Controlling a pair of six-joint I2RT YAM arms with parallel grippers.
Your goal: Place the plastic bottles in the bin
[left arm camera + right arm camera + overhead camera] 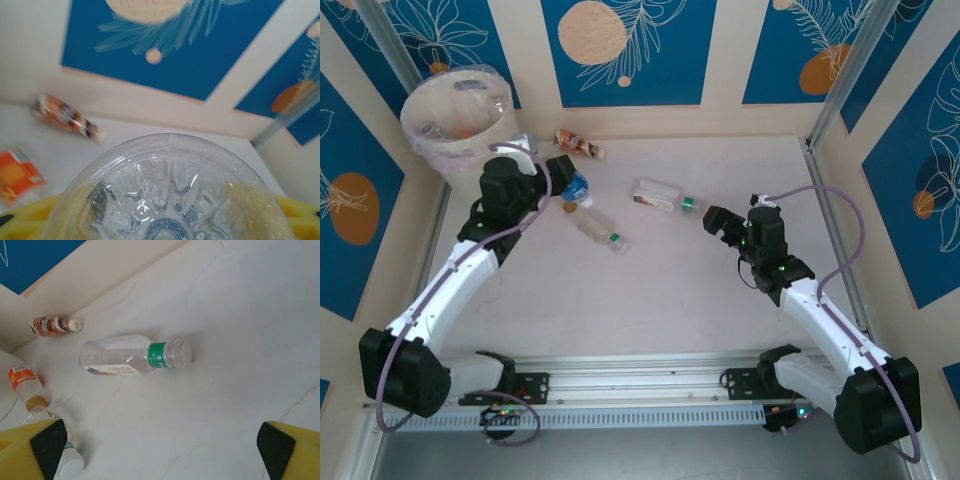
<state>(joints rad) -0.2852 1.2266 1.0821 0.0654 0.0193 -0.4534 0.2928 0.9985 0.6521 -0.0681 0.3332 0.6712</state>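
Your left fingers (300, 217) are clamped on a clear bottle (167, 195); seen from above, the bin (448, 152) stands near them at ten o'clock; your right fingers (295, 450) are spread wide; in their wrist view the green-banded bottle (135, 357) lies crosswise on the worktop (240, 315) just left of centre.

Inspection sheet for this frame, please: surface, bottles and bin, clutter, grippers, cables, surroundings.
Surface: pale marbled table.
Job's things: lying on the table are a brown bottle, an orange-labelled bottle, a green-banded bottle and a clear bottle; a fifth bottle is held; bin back left, bag-lined.
Clutter: nothing seen.
Grippers: left gripper shut on the fifth bottle; right gripper open above the table.
Cables: purple cables looped along both arms.
Surroundings: blue leaf-patterned walls.
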